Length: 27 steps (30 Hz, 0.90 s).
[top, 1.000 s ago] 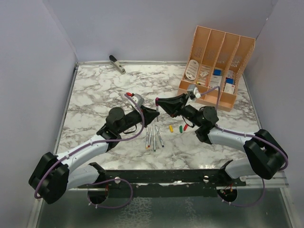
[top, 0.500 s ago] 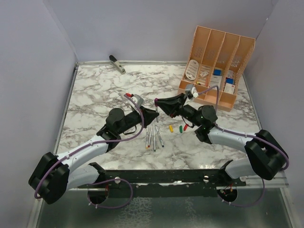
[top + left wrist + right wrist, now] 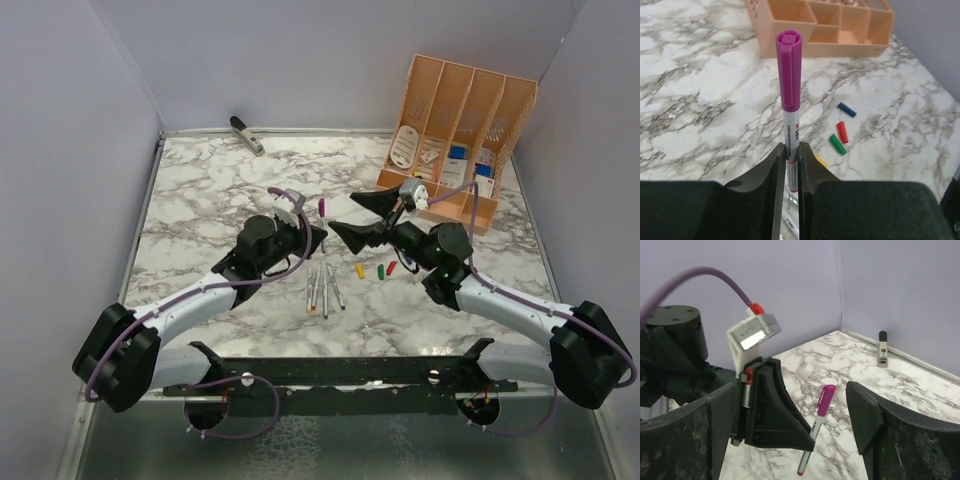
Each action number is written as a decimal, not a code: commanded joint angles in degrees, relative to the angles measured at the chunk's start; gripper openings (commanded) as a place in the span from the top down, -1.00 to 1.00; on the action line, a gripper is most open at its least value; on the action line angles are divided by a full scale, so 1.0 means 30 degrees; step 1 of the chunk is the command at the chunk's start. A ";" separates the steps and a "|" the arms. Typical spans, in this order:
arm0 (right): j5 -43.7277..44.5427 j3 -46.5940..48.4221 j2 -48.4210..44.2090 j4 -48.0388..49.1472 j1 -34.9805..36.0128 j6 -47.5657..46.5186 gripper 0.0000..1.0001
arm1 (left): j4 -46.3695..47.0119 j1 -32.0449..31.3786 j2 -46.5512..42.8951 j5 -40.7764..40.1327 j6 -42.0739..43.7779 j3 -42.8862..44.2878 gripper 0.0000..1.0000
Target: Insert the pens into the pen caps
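Note:
My left gripper [image 3: 792, 150] is shut on the barrel of a silver-grey pen [image 3: 791, 131] that stands upright, with the purple cap [image 3: 789, 70] seated on its top end. From above, that capped pen [image 3: 322, 209] rises from the left gripper [image 3: 322, 233]. My right gripper [image 3: 352, 216] is open, just right of the pen, touching nothing. Through its wide jaws I see the pen [image 3: 816, 427] and the left fingers [image 3: 772, 410]. Several uncapped pens [image 3: 323, 288] lie on the marble. Yellow [image 3: 360, 270], green [image 3: 379, 270], red [image 3: 391, 267] and blue [image 3: 846, 109] caps lie loose beside them.
An orange desk organizer [image 3: 455, 130] holding small items stands at the back right. A grey-black stapler-like tool [image 3: 247, 134] lies by the back wall. Lilac walls enclose the marble table [image 3: 200, 200] on three sides.
The right gripper has opened and drawn back to the right, off the purple cap. The cap stays on the pen in the left gripper, which shifted slightly left.

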 commanded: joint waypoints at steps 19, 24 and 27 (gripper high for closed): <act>0.8686 0.0699 -0.0442 -0.4227 -0.0212 0.0933 -0.99 | -1.1386 0.5216 1.1259 -0.4397 0.2074 0.9913 1.00; 0.8877 0.0476 -0.0408 -0.4141 -0.0317 0.0801 -0.99 | -1.1922 0.5539 1.2785 -0.4658 0.2383 1.1040 1.00; 0.9146 0.0395 -0.0550 -0.4367 -0.0321 0.0537 -0.99 | -1.2183 0.5838 1.3283 -0.4760 0.2320 1.1392 1.00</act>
